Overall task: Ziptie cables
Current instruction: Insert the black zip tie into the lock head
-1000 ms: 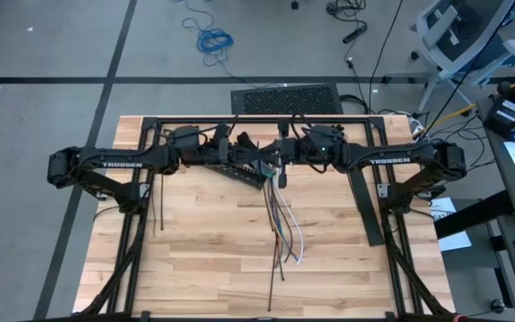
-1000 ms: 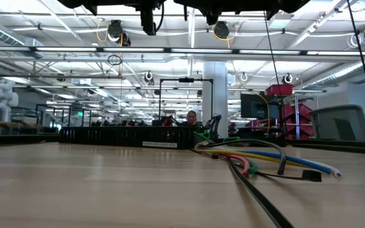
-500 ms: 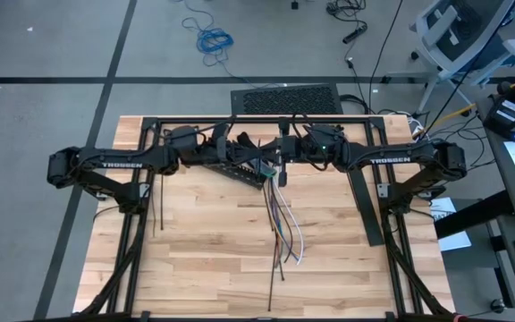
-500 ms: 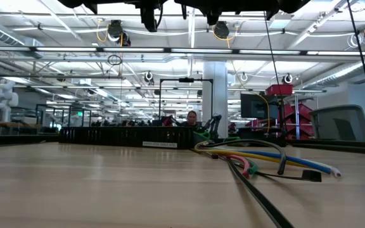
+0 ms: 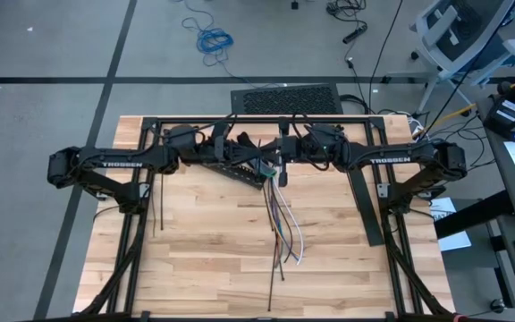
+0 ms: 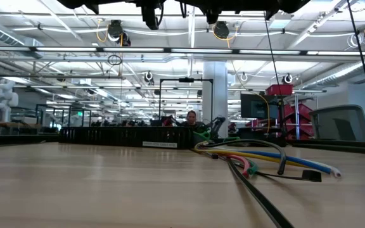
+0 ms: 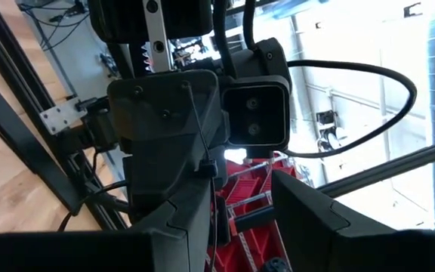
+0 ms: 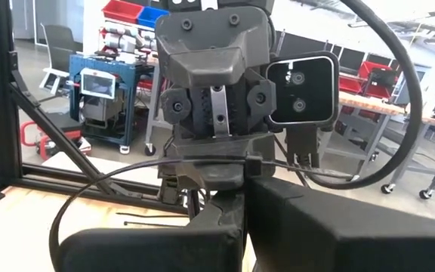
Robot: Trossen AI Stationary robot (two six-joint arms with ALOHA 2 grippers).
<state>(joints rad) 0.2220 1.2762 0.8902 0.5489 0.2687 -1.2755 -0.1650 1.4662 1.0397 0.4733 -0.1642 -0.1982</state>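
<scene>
High view first: we see both dark arms reaching inward over the far edge of the pale wooden slatted table (image 5: 204,241), their wrists almost meeting at the centre. Our left gripper (image 7: 236,215) has its two dark fingers spread, a clear gap between them, with a thin dark ziptie (image 7: 200,136) running down across the facing wrist. Our right gripper (image 8: 242,208) has its fingers pressed together, pinching that looped ziptie. On the table, just nearer than the grippers, lies the loose bundle of thin coloured cables (image 5: 282,224). More thin dark plastic zipties (image 5: 156,201) lie at the left; a long black flat strip (image 5: 365,204) lies at the right.
</scene>
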